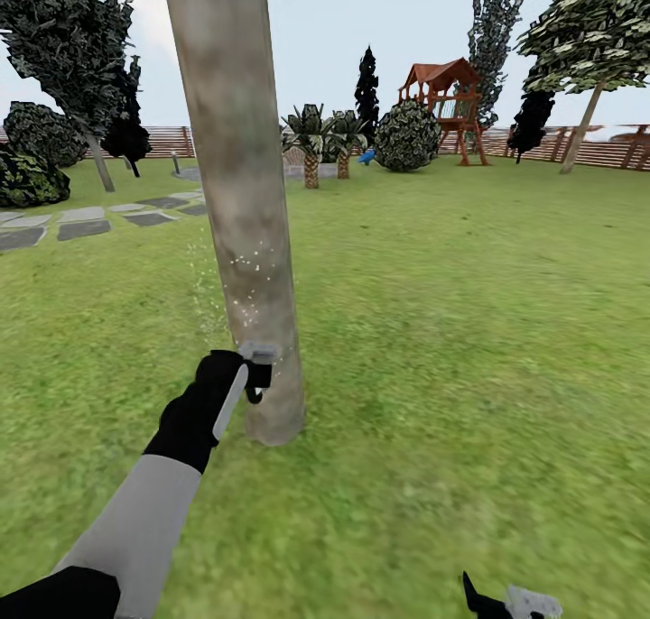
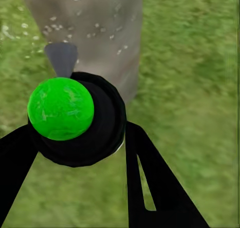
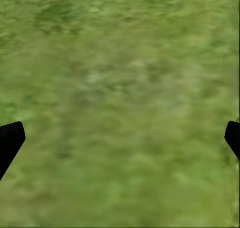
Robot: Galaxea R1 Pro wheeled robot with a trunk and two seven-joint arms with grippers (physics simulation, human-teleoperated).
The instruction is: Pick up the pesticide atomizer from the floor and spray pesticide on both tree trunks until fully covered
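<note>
Left wrist view: left gripper (image 2: 80, 138) jaws clamp the pesticide atomizer (image 2: 75, 119).

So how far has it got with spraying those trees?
The pickup looks done: the left end effector holds the pesticide atomizer aimed at the nearest tree trunk. Spraying is under way: whitish pesticide specks dot the trunk's lower middle, while the bark higher up looks bare. Still left: the rest of this trunk, then the second tree. The right end effector hangs open over grass.
</note>
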